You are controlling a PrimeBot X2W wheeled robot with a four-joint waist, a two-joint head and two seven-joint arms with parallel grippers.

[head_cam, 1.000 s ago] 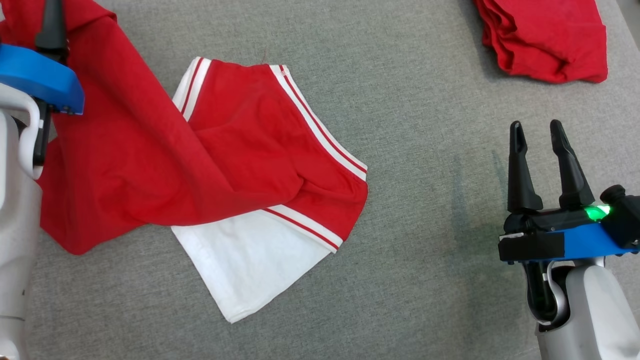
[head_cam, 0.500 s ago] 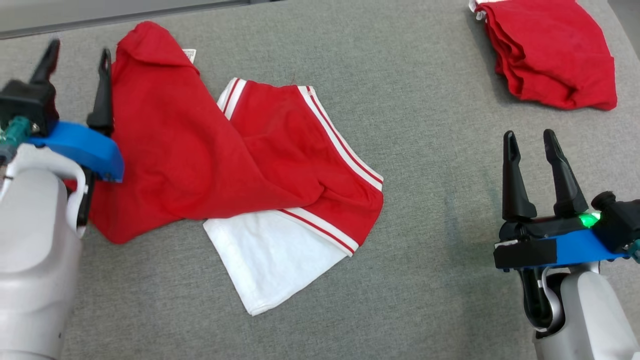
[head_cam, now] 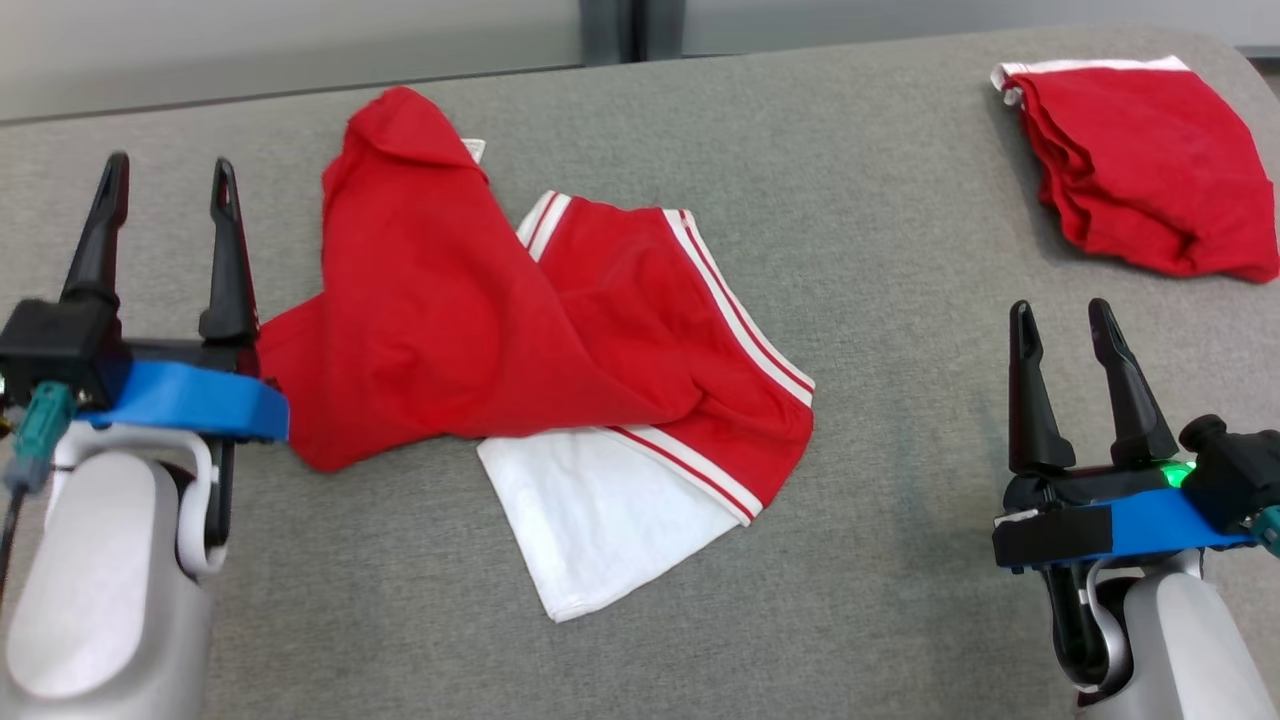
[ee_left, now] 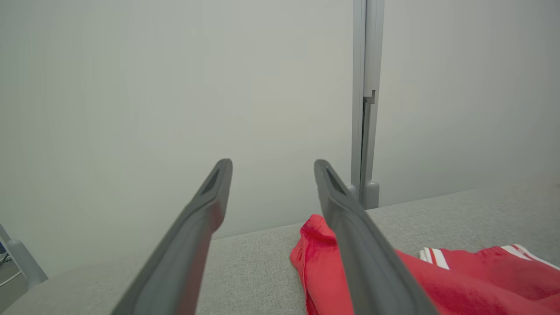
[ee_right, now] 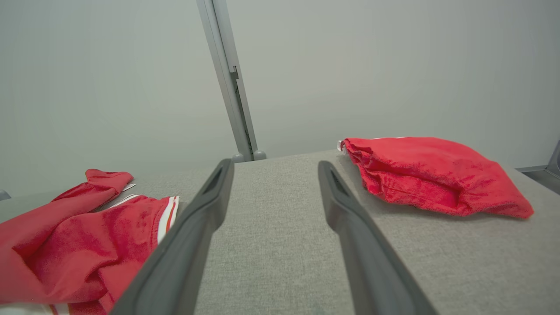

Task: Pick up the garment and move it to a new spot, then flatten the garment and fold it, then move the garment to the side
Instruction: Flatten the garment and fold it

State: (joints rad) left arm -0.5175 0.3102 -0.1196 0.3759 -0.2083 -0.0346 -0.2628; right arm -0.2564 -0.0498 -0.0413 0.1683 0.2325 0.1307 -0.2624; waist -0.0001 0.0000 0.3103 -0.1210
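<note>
Inspection at the tabletop: the garment, red with white-striped hems and a white panel showing at its near edge, lies released on the grey surface in a loose heap, one red section thrown diagonally over the rest. A second ago this cloth lay beside the left gripper. That gripper has since moved away and now stands just beside the garment's left edge, fingers spread wide with nothing between them. The right gripper is unchanged, well to the garment's right, fingers parted and empty. A separate red bundle rests far to the garment's right and further back, untouched. The head view has also tilted, so the apparent shift of the cloth is partly the camera's. Assessment: the relocation step appears complete. The garment is not flat, with overlapped layers and a turned-up underside, so spreading it out is the outstanding work before any fold.
</note>
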